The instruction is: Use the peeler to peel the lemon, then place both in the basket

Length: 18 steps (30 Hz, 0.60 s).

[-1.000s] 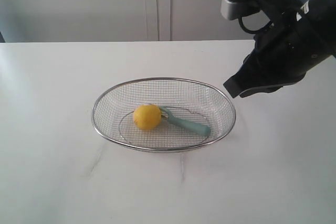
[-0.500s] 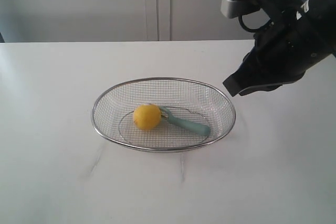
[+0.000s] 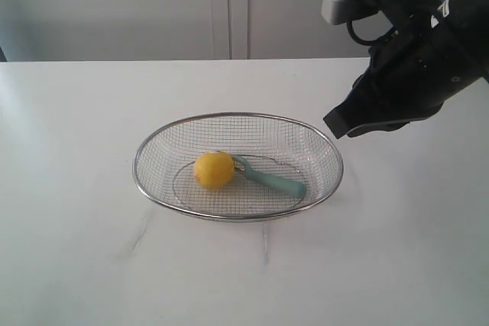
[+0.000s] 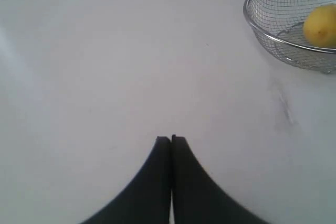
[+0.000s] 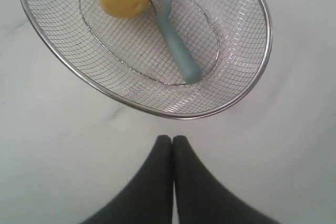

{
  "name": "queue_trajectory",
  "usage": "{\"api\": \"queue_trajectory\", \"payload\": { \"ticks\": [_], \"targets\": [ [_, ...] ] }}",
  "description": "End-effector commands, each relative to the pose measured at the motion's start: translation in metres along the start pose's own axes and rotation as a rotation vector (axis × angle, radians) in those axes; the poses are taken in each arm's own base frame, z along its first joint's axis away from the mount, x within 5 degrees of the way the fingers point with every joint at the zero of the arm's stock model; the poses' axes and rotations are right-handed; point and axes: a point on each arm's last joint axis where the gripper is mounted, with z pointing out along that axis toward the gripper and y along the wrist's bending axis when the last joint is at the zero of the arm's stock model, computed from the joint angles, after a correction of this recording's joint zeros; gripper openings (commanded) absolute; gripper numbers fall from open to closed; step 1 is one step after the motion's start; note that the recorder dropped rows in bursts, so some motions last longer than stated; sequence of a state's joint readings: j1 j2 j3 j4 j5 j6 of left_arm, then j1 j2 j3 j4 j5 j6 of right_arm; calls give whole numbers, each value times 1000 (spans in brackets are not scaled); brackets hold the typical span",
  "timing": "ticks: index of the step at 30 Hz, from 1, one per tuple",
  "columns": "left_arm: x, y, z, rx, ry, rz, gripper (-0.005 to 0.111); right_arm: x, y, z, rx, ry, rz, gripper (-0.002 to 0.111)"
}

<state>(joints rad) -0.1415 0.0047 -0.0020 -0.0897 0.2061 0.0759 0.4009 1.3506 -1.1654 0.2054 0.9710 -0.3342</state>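
Yellow lemon (image 3: 214, 170) and teal peeler (image 3: 271, 181) are lying just beside each other inside the wire basket (image 3: 237, 219), sitting mid-tabletop (image 3: 76, 265). Left pincer (image 4: 171, 140) and right pincer (image 5: 172, 139) are hovering pressed together, empty. Placing is seeming done; next is calling only for keeping clear

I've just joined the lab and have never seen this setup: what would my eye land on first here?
A wide silver wire-mesh basket sits in the middle of the white table. Inside it are a small yellow lemon and a pale teal-handled peeler, whose loop head is right by the fruit. The black right claw hangs shut above the table, to the basket's right in the exterior view.
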Motion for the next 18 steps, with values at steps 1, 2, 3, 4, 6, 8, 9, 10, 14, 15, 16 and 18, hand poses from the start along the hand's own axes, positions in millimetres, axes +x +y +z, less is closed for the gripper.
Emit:
{"api": "queue_trajectory", "payload": {
  "ticks": [1,2,3,4,6,8,9,10,14,15,16,18],
  "targets": [
    [1,-1,0,10,0,-7,0,0,1,-2,-2,-12,3,0],
    [1,-1,0,10,1,-28,0,0,1,-2,-2,-12,3,0],
    [1,-1,0,10,1,-48,0,0,1,-2,-2,-12,3,0],
    [1,-1,0,10,1,-68,0,0,1,-2,-2,-12,3,0],
    [1,-1,0,10,1,-72,0,0,1,-2,-2,-12,3,0],
    [1,-1,0,10,1,-72,0,0,1,-2,-2,-12,3,0],
    [1,-1,0,10,1,-72,0,0,1,-2,-2,-12,3,0],
    [1,-1,0,10,1,-72,0,0,1,-2,-2,-12,3,0],
    [1,-1,0,10,1,-72,0,0,1,-2,-2,-12,3,0],
    [1,-1,0,10,1,-72,0,0,1,-2,-2,-12,3,0],
    [1,-1,0,10,1,-72,0,0,1,-2,-2,-12,3,0],
    [1,-1,0,10,1,-72,0,0,1,-2,-2,-12,3,0]
  ]
}}
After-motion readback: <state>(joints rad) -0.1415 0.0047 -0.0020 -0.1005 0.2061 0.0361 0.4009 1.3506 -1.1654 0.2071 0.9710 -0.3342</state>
